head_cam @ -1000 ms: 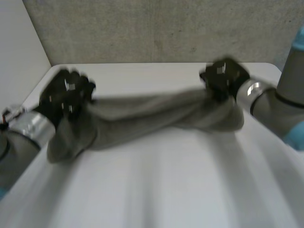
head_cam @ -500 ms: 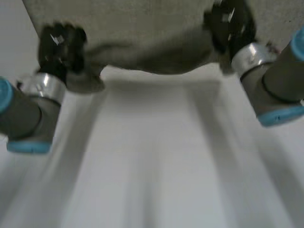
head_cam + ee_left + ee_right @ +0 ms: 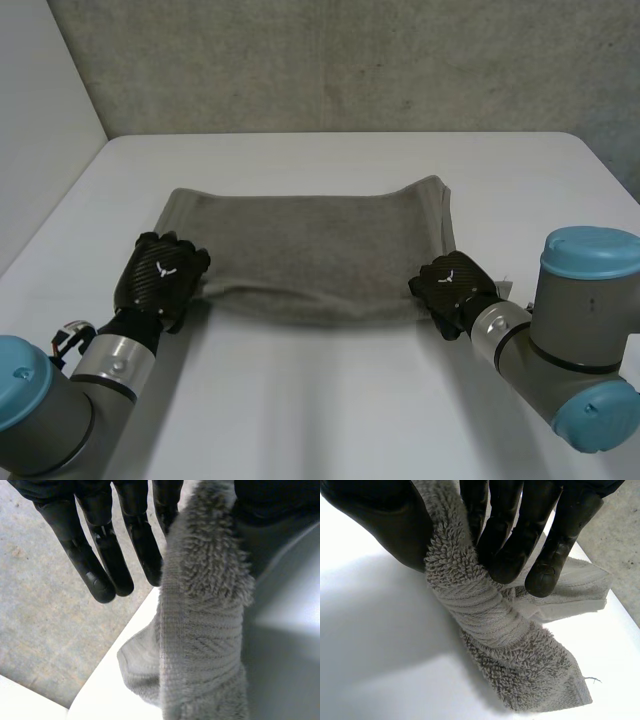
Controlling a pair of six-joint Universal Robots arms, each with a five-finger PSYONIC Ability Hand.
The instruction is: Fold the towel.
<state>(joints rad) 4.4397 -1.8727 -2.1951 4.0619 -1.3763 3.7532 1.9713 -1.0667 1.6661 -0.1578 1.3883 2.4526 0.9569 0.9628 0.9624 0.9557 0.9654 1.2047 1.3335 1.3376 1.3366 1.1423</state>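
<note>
The grey towel [image 3: 320,245] lay spread on the white worktop [image 3: 320,410]. My left hand [image 3: 160,275] pinched the towel's near left corner between the thumb and straight fingers [image 3: 109,555]. My right hand [image 3: 452,290] had its fingers [image 3: 510,535] curled round the near right corner, where my right wrist view showed looped pile and a woven band. A concrete wall [image 3: 330,60] stood beyond the towel's far edge.
</note>
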